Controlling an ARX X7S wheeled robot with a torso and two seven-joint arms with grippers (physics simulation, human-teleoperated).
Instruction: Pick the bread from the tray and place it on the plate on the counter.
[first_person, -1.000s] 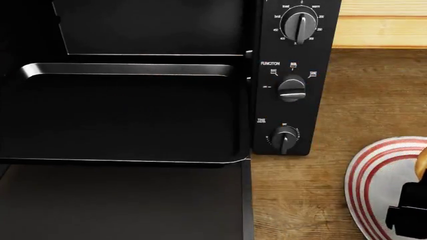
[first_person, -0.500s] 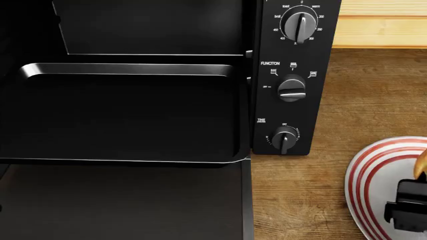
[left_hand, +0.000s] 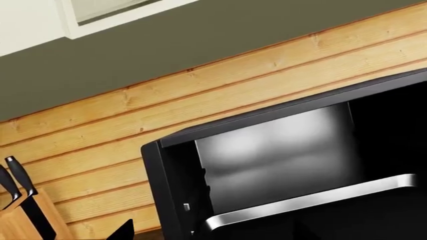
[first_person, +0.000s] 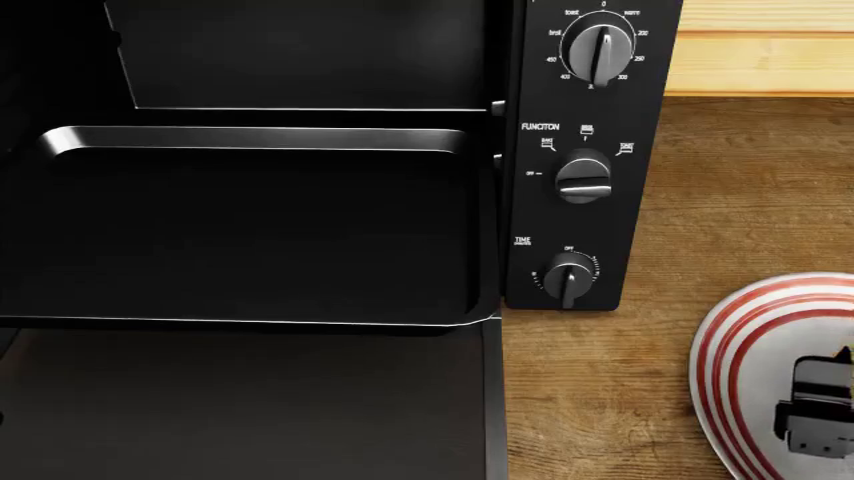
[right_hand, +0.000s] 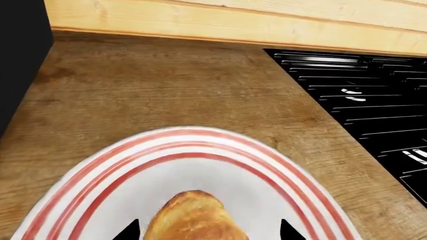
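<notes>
1. Left wrist view: it shows the open oven (left_hand: 280, 165), the bright rim of the tray (left_hand: 313, 200), a wooden wall and a knife block (left_hand: 27, 210). The left pincer itself is barely seen here, so this arm looks far from the work and I expect no trouble from it.

2. Head view: the tray (first_person: 254, 140) is bare of bread. The plate (first_person: 747, 340) lies on the desk (first_person: 747, 180) at the picture's right edge, and the right pincer (first_person: 817, 415) hangs over its grey centre. The bread is hidden here. The plate is partly cut off by the picture's edge, so the operator sees little of the drop, which is a risk.

3. Right wrist view: the bread (right_hand: 193, 217) is over the plate (right_hand: 200, 150), between two dark fingertips (right_hand: 127, 231). Whether they pinch it or stand spread beside it, I cannot tell. If the bread hangs above the plate, letting go may make the egg-shaped roll tumble towards the striped rim. If a fingertip touches it while the arm lifts, it may be dragged off.
</notes>
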